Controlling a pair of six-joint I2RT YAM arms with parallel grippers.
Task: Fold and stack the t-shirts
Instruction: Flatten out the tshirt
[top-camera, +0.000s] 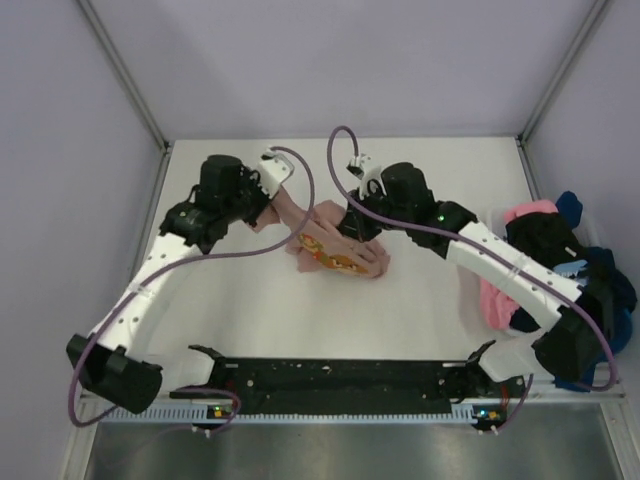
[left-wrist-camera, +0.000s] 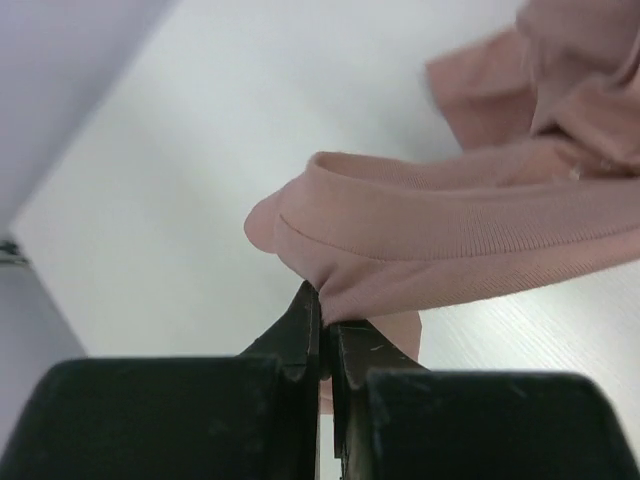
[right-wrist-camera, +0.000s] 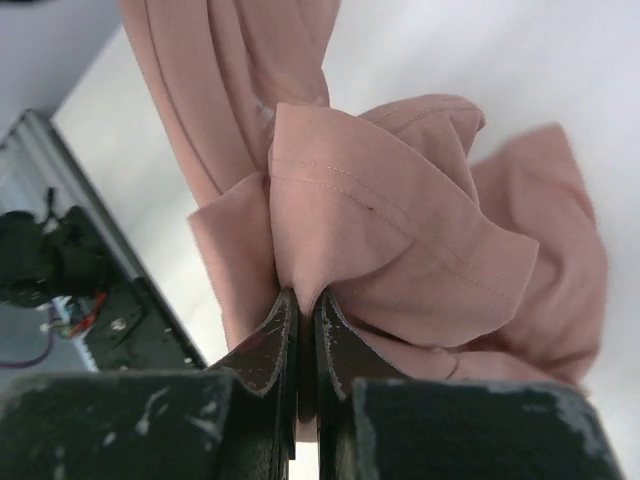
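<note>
White surface (top-camera: 400, 310) carries a rose-pink shirt (top-camera: 335, 250) at frame centre; left tool (left-wrist-camera: 322, 302) and right tool (right-wrist-camera: 300, 300) each clamp its fabric, jaws closed.

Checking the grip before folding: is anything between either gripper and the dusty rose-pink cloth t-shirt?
Nothing visible does. The left gripper and the right gripper are each shut directly on a bunched fold of the dusty rose-pink cloth t-shirt.

Open table (top-camera: 300, 320) in front, rose-pink t-shirt (top-camera: 345, 255) bunched mid-table, t-shirt pile (top-camera: 528, 213) crowding the right edge
</note>
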